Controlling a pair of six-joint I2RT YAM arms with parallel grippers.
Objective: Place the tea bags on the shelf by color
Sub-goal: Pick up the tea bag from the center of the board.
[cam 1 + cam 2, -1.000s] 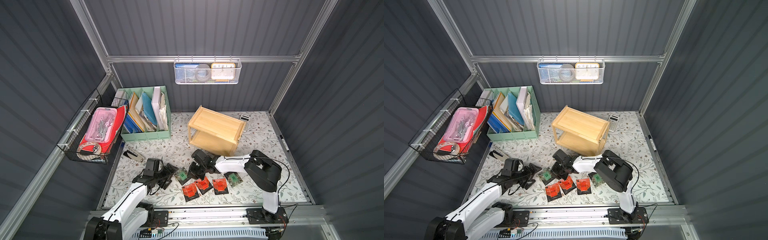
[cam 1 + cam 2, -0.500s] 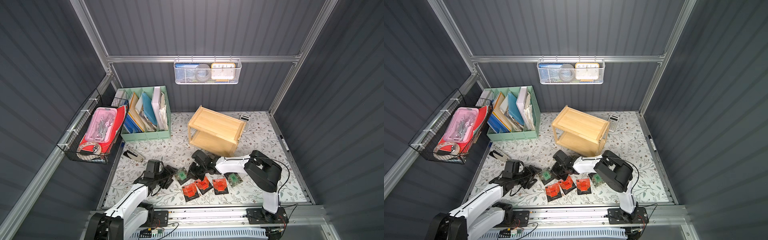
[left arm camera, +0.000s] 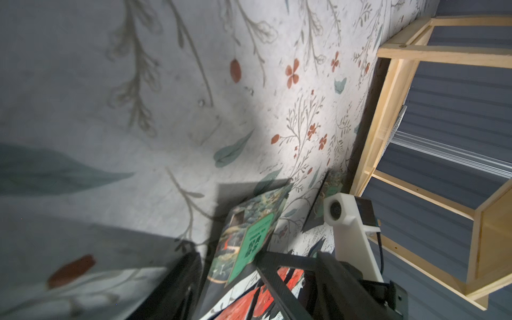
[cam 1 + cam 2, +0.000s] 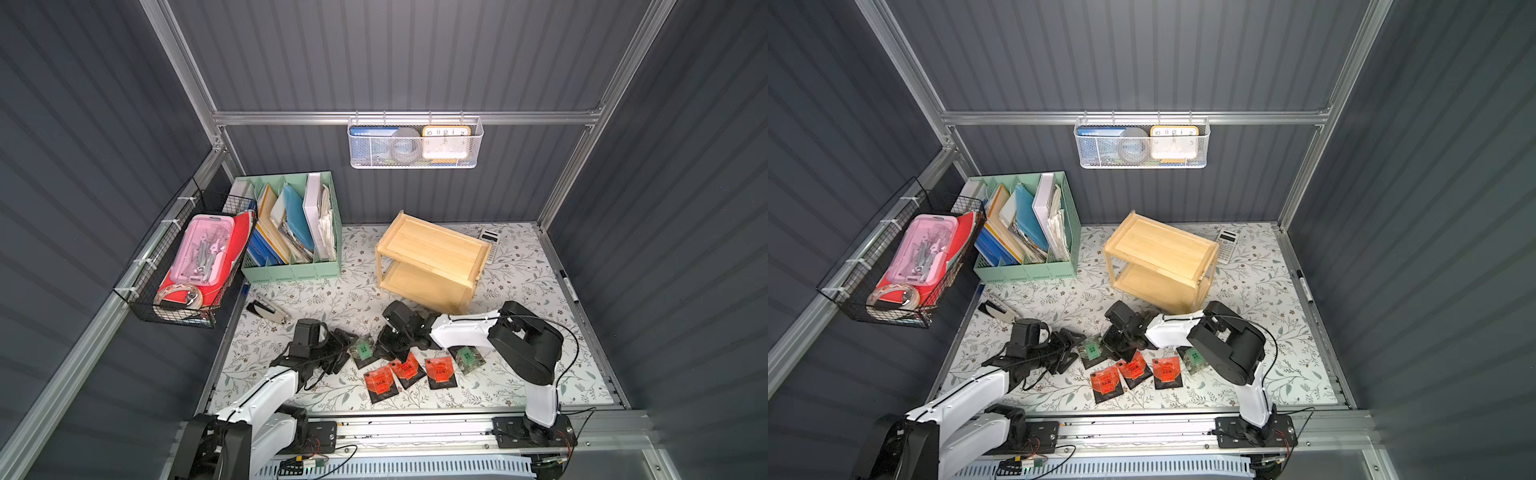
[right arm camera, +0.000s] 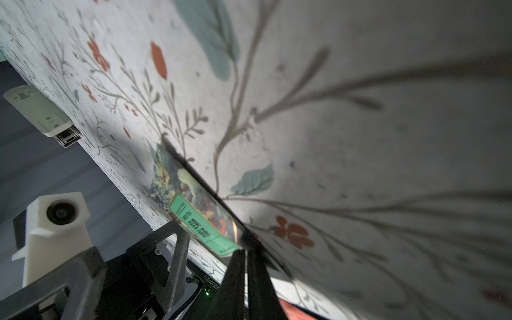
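Nearest the front edge of the floral surface (image 4: 324,299), three red-orange tea bags (image 4: 405,369) lie flat in a row, close beside one another. Just behind them, a green tea bag (image 4: 363,351) sits between the two arms, with one edge tilted up off the surface in the left wrist view (image 3: 255,235).

The left pincer (image 4: 343,351) is released. Its fingers stand apart on either side of this bag without clamping it (image 3: 227,260). The right pincer (image 4: 384,349) comes in from the opposite side. In its wrist view the fingers are clenched together on a corner of the green tea bag (image 5: 199,224), pinching the black edge at their tips (image 5: 245,253).

A second green tea bag (image 4: 467,357) lies flat to the right of the red row, partly under the right arm's white link. Both top views show the same layout (image 4: 1090,349).

Behind the right arm stands the shelf (image 4: 432,245), a light wooden two-tier rack set at an angle, near the bags but apart from them. A stapler (image 4: 266,309) lies by the left edge. Farther back are the mint-green file organizer (image 4: 291,268) and, behind the shelf, a calculator (image 4: 490,241).

On the back wall hangs a white mesh basket (image 4: 415,162), and on the left wall a black wire basket (image 4: 174,311).
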